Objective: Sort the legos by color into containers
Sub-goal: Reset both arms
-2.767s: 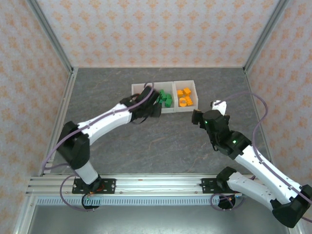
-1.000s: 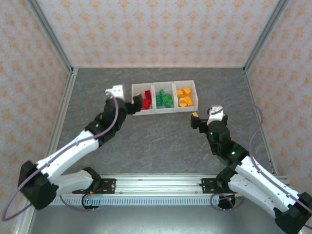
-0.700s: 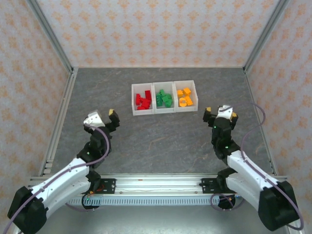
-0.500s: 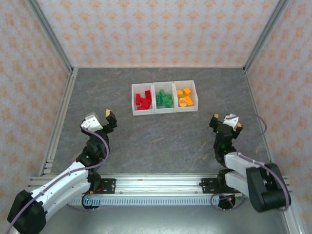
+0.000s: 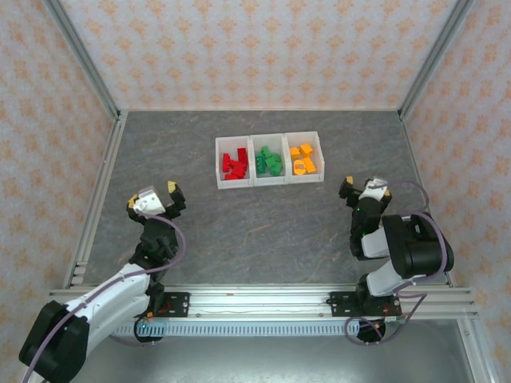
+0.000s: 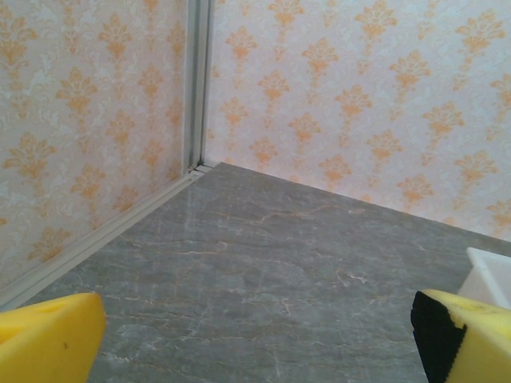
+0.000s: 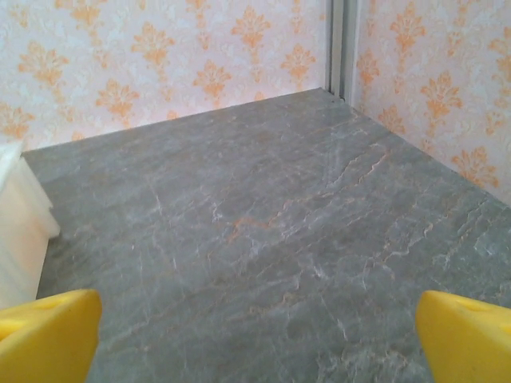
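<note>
Arms: retracted from containers to bases. Left gripper, right gripper: jaws apart, empty. Legos: all binned by color; sorting apparently complete.

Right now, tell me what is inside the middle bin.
The middle bin holds a heap of green legos, with no other color visible. They overlap, so their count and anything beneath the heap are hidden.
</note>
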`<control>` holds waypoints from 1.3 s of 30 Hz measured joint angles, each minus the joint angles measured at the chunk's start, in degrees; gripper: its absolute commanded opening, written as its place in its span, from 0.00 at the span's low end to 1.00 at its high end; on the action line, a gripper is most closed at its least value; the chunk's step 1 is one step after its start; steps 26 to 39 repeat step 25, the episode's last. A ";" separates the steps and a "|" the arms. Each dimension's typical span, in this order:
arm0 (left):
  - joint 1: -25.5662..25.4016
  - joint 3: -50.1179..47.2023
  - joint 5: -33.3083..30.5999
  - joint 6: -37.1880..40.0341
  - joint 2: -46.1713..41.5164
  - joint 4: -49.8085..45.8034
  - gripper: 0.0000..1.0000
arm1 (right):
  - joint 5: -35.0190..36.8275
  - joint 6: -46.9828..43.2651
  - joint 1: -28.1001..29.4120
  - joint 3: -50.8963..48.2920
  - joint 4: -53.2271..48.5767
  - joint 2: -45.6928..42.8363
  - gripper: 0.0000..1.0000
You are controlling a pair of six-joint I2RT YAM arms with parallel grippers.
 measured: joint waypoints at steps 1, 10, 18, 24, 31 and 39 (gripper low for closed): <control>1.31 -0.02 0.83 0.28 1.70 1.86 0.99 | -0.17 0.13 -0.07 0.70 0.04 0.00 1.00; 10.54 -0.52 8.04 3.37 28.85 21.33 1.00 | -0.57 1.03 -0.04 1.64 -0.66 -0.13 1.00; 17.97 0.57 17.94 4.70 42.36 36.39 1.00 | -0.57 1.16 -0.04 1.64 -1.09 -0.15 1.00; 18.14 2.14 20.90 4.52 42.14 38.21 1.00 | -1.79 1.09 -0.04 1.77 -1.77 -0.15 1.00; 18.14 2.29 20.79 4.50 42.14 38.29 1.00 | -2.10 1.09 -0.04 1.77 -1.84 -0.15 1.00; 18.14 2.29 20.79 4.50 42.14 38.29 1.00 | -2.10 1.09 -0.04 1.77 -1.84 -0.15 1.00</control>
